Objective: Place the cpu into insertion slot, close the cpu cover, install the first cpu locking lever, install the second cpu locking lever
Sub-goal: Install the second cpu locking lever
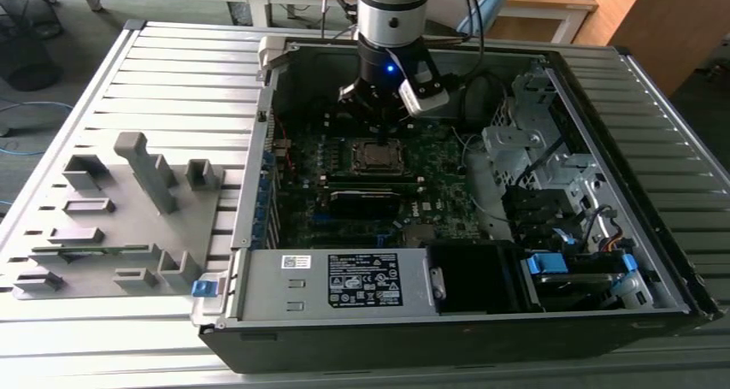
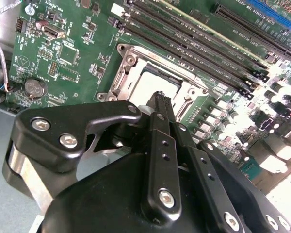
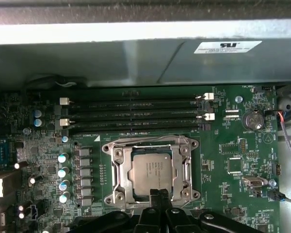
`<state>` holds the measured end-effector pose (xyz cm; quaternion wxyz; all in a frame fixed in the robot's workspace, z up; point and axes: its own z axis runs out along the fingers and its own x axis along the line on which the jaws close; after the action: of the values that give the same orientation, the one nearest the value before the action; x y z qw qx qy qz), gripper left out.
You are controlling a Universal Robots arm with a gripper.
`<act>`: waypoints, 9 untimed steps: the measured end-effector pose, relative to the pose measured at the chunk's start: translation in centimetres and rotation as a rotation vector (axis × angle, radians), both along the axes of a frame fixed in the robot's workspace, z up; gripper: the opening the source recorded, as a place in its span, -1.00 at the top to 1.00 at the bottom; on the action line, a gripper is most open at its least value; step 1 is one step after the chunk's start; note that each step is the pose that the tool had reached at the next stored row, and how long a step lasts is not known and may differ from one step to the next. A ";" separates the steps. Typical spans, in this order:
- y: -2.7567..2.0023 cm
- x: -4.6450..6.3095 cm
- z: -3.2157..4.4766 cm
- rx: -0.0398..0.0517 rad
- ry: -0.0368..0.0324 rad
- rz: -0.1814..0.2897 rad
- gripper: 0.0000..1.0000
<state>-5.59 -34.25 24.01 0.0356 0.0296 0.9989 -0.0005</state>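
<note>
Cpu (image 3: 153, 174) seated in insertion slot (image 3: 117, 171), cpu cover (image 3: 151, 141) down around it. Tool (image 3: 159, 195) narrow, fingers together, empty, tips just at socket edge. Risk: sideways slip scrapes chip or nearby capacitors (image 3: 63, 171); lever may spring.

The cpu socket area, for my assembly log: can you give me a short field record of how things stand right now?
cpu: silver-grey chip seated flat in the insertion slot, seen in both wrist views
cpu cover: silvery frame lies around the chip, appears closed over its edges
gripper: fingers together, empty, tips at the socket's near edge, just above the chip
motherboard: green board inside the open computer case
memory slots: long black slots beside the socket, not all empty
</note>
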 end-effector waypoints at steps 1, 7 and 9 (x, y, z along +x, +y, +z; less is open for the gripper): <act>0.00 0.0 0.00 0.0000 0.0000 0.000 0.80; -0.01 0.0 0.00 -0.0001 0.0041 0.000 0.80; -0.01 0.0 0.00 -0.0002 0.0091 0.000 0.80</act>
<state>-5.58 -34.27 24.01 0.0311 0.0296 0.9991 -0.0008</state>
